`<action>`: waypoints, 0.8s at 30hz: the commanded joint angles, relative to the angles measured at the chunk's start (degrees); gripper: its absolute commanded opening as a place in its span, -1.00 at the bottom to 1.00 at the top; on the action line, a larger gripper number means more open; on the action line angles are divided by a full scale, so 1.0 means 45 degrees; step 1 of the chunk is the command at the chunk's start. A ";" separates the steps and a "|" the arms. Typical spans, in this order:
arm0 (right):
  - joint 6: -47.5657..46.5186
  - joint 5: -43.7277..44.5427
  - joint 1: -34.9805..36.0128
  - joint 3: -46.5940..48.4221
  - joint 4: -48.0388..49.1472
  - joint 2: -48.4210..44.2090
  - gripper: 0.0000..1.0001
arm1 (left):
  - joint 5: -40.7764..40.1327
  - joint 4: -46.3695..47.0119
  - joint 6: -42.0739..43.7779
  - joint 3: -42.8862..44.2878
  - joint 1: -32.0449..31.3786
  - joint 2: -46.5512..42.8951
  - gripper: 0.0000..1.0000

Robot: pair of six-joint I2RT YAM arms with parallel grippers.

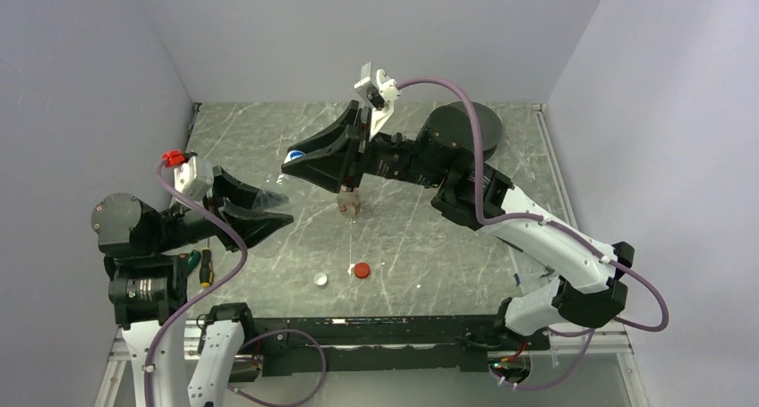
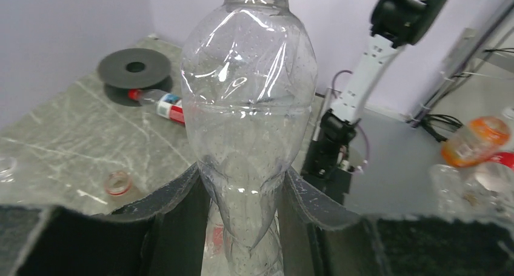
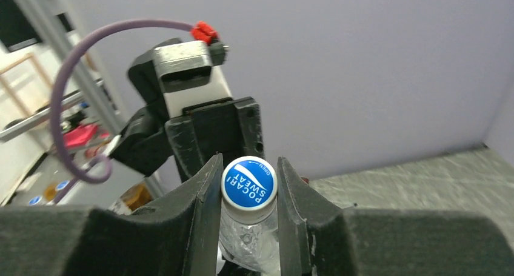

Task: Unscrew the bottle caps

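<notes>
With left gripper clamps clear bottle by its body, aloft over counter's left half between near and far edges, pinches its blue-and-white cap in right gripper; likely best to hold left rigid, twist right coaxially along OPEN arrow, sparing thin wall.

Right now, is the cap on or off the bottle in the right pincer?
On: the blue cap sits atop the bottle neck, clamped between the fingers of the right pincer.
</notes>
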 commanded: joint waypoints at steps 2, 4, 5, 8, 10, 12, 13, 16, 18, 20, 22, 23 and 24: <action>0.0136 -0.3646 -0.0411 -0.0043 0.1460 -0.0245 -1.00 | 0.2062 0.1378 -0.1663 0.0350 -0.0030 -0.0036 -0.71; 0.0027 -0.2462 -0.0411 0.0084 0.1067 -0.0192 -0.43 | 0.1650 0.0598 -0.0781 0.0573 -0.0030 -0.0053 -0.74; -0.0038 -0.1773 -0.0401 0.0087 0.0875 -0.0233 -0.02 | 0.1432 0.0120 -0.0234 0.0644 -0.0032 -0.0059 -0.75; 0.0046 0.2078 -0.0227 -0.0040 0.0310 -0.0521 0.57 | -0.0297 -0.1616 0.2114 0.0999 -0.0031 -0.0101 -0.74; 0.0042 0.4880 0.0282 -0.0206 0.0267 -0.0768 0.76 | -0.1387 -0.2488 0.3634 0.0980 -0.0029 -0.0249 -0.74; -0.0230 0.6813 0.1064 0.0114 -0.0066 -0.0670 0.94 | -0.2584 -0.2593 0.4802 0.0703 -0.0029 -0.0573 -0.73; -0.0485 0.7742 0.1534 0.0504 -0.0338 -0.0427 0.98 | -0.3077 -0.2571 0.5230 0.0512 -0.0034 -0.0710 -0.73; -0.1026 1.0026 0.2772 0.2202 -0.1556 0.0711 0.99 | -0.4353 -0.2401 0.6157 0.0012 -0.0030 -0.1087 -0.72; -0.0901 1.0732 0.3088 0.3394 -0.2478 0.1503 0.98 | -0.4889 -0.2401 0.6505 -0.0167 -0.0031 -0.1199 -0.73; -0.0783 1.1016 0.3219 0.3961 -0.2864 0.2049 0.91 | -0.5143 -0.2397 0.6672 -0.0249 -0.0034 -0.1295 -0.74; -0.0532 1.1044 0.3260 0.4164 -0.2949 0.2297 0.82 | -0.5175 -0.2394 0.6719 -0.0303 -0.0032 -0.1327 -0.74; -0.0430 1.1049 0.3261 0.4179 -0.2945 0.2363 0.77 | -0.5157 -0.2392 0.6724 -0.0319 -0.0034 -0.1356 -0.74; -0.0322 1.1112 0.3256 0.4178 -0.2924 0.2396 0.71 | -0.5162 -0.2412 0.6732 -0.0343 -0.0030 -0.1375 -0.74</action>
